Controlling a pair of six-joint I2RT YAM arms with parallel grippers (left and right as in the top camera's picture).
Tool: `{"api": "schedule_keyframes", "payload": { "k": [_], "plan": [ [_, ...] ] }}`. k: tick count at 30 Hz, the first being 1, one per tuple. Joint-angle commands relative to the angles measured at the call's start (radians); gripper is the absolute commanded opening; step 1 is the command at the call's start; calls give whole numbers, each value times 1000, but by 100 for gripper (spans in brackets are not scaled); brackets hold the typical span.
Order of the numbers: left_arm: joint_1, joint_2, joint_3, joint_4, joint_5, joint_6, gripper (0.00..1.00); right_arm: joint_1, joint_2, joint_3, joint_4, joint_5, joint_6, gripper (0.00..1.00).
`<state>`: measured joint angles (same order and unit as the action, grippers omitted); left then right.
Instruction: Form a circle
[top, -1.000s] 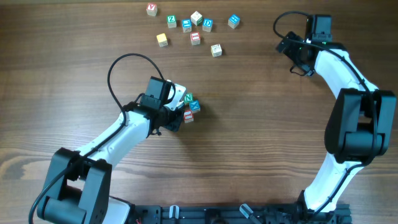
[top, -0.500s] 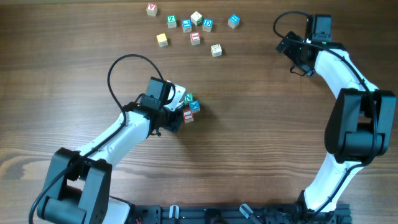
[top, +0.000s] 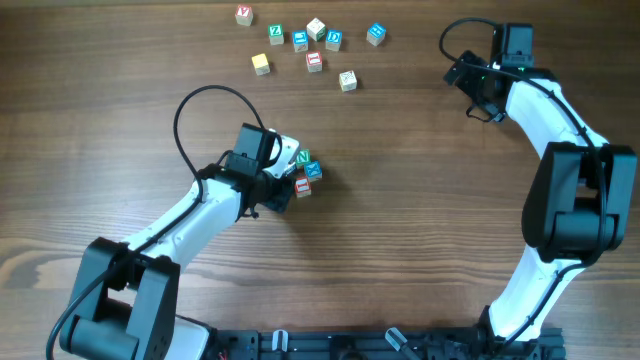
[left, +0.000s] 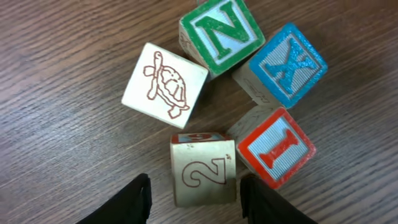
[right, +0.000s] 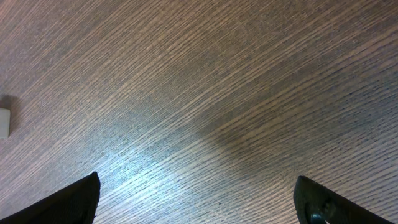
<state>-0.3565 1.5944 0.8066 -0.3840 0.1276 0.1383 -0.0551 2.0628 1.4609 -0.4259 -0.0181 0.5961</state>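
Circle (top: 306, 171) of five cubes sits near the tabletop's (top: 430, 210) middle, well away from every edge: turtle cube (left: 165, 81), N cube (left: 221, 34), K cube (left: 287, 62), I cube (left: 277, 146) and 2 cube (left: 203, 171), packed close. The left pincer (left: 196, 190) straddles the 2 cube, its fingers spread with a gap on one side, pinching nothing. The right pincer (right: 196, 186) gapes wide over bare wood near the far right corner. Loose cubes (top: 314, 42) lie by the far edge.

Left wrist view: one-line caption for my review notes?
Five letter cubes in a tight circle; left end effector open astride the "2" cube.
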Motion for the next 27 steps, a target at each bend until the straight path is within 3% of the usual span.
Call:
{"api": "schedule_keyframes", "payload": {
  "k": [1, 3, 5, 8, 9, 15, 27],
  "plan": [
    [22, -53, 41, 14, -47, 6, 50, 2, 17, -4, 0, 10, -13, 100],
    [40, -88, 72, 14, -46, -43, 49, 2, 17, -4, 0, 10, -13, 100],
    [60, -127, 96, 14, -47, -114, 38, 2, 17, -4, 0, 10, -13, 100],
    [87, -182, 101, -20, -46, -247, 9, 2, 17, -4, 0, 10, -13, 100],
    [89, -187, 101, -50, -46, -264, 4, 2, 17, -4, 0, 10, -13, 100],
    [87, -142, 67, -235, -24, -309, 4, 2, 17, -4, 0, 10, -13, 100],
    [87, 7, 10, -158, 68, -364, 4, 2, 17, -4, 0, 10, -13, 100]
  ]
}}
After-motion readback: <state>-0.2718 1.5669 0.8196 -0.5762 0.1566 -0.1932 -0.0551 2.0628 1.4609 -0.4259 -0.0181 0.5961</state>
